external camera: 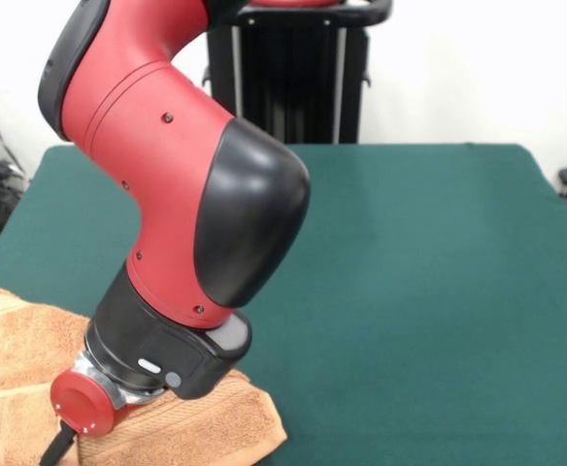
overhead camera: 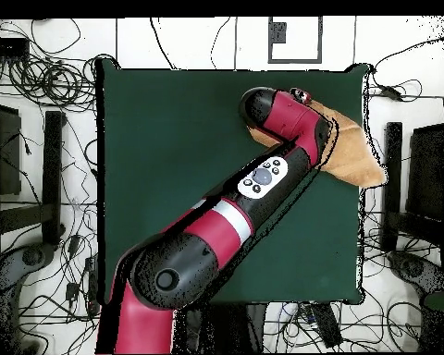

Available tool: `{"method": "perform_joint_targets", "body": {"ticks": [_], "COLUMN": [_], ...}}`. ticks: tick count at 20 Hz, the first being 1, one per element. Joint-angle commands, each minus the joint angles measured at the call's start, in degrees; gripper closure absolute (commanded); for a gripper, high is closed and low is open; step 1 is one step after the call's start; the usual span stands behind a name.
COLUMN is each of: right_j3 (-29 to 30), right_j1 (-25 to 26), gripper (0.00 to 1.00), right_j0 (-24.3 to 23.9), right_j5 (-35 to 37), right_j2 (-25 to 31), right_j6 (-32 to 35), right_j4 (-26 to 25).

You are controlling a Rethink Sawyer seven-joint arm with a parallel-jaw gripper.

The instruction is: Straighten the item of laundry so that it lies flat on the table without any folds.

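Observation:
The orange-tan item of laundry point(external camera: 12, 359) lies rumpled at the near left corner of the green table point(external camera: 410, 272). In the overhead view the item of laundry point(overhead camera: 355, 153) sits at the right edge of the table point(overhead camera: 170, 139), with one corner hanging past that edge. The red and black arm reaches across the table, and its wrist point(external camera: 157, 359) hovers low over the cloth. The wrist point(overhead camera: 267, 106) also covers the cloth's inner part from above. The gripper itself shows only in part below the wrist, so no hold on the cloth can be made out.
The arm's black elbow point(external camera: 250, 209) bulks over the table's left half. The robot's black pedestal point(external camera: 288, 73) stands at the far side. Cables and dark stands point(overhead camera: 55, 176) surround the table on the floor.

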Motion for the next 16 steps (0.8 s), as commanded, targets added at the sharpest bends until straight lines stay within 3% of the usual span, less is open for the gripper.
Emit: {"method": "perform_joint_targets", "body": {"ticks": [1,16], "right_j3": [0.4,2.4], "right_j1": [4.7,3.0], "gripper": [0.00,0.00], "right_j0": [1.9,1.3], "right_j5": [-1.1,-2.8], "right_j2": [3.1,5.7], "right_j6": [15.3,10.8], "right_j4": [0.5,-0.9]}}
